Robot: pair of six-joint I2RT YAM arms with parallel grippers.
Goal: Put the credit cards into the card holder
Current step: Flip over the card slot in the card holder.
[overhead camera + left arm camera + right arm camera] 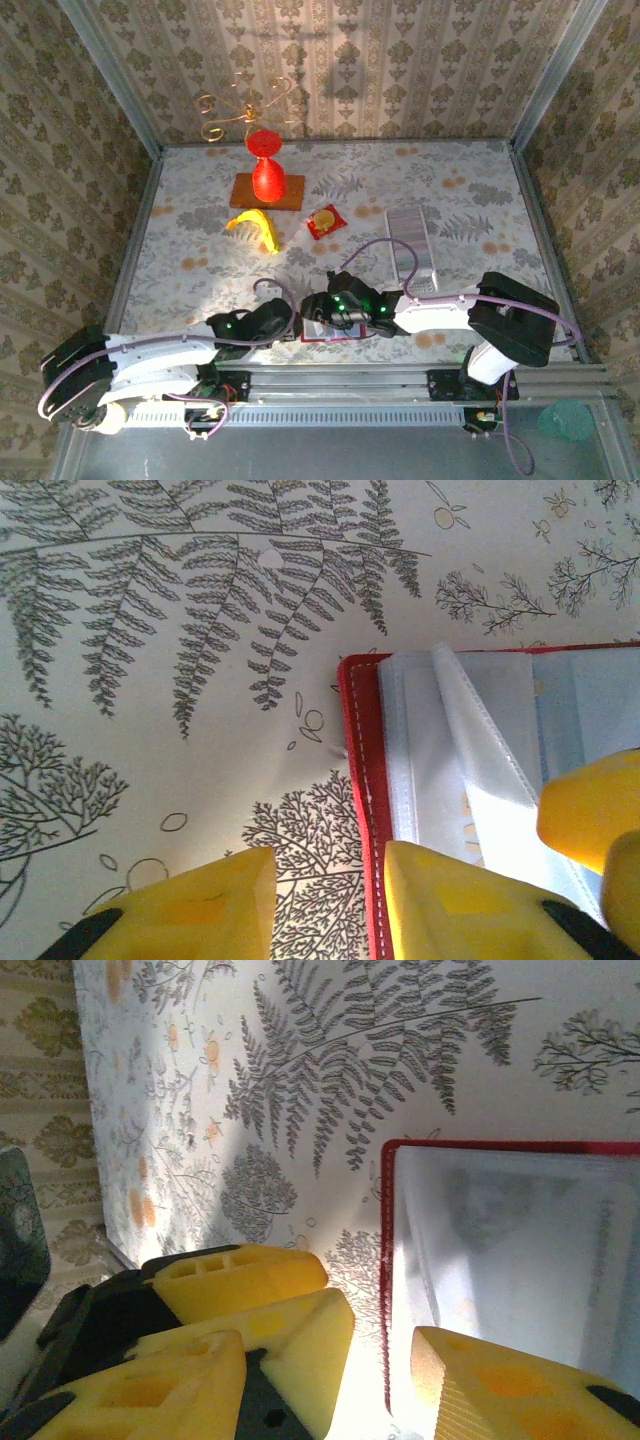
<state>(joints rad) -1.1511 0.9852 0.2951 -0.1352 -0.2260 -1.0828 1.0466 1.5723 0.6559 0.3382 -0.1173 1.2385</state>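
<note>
Top external: small dark-red folding card holder [322, 335] lies open at the near edge of the fern-print desk [200, 230], and both arms meet over it. A large whitish-grey rack or tray sits beyond the holder and to its right, well apart from it. Neither gripper has a card.

Left wrist: left gripper [330, 880] is spread with nothing pinched. One finger is over bare desk just left of the holder's red stitched edge, the other over its clear sleeves. A yellow finger of the other arm pokes in on the holder's right.

Right wrist: right gripper [330, 1345] is also spread and empty, with one finger over the holder's pale inside. The left arm's yellow fingers crowd in just left of the holder's red border.

My read: holder is open, loading not started. To do the step well:
- Left gripper pins the holder. Press a pad on the cover near the red edge, not on the loose sleeve leaf, which looks floppy and likely to drag.
- Right gripper lifts straight up off the holder first. The two grippers are very close over it, so there's a collision risk.
- Take a card, pinch it by a short edge, one card at a time.
- Feed at a low angle into a sleeve mouth. Can't tell which way the mouths face, so check before committing.
</note>
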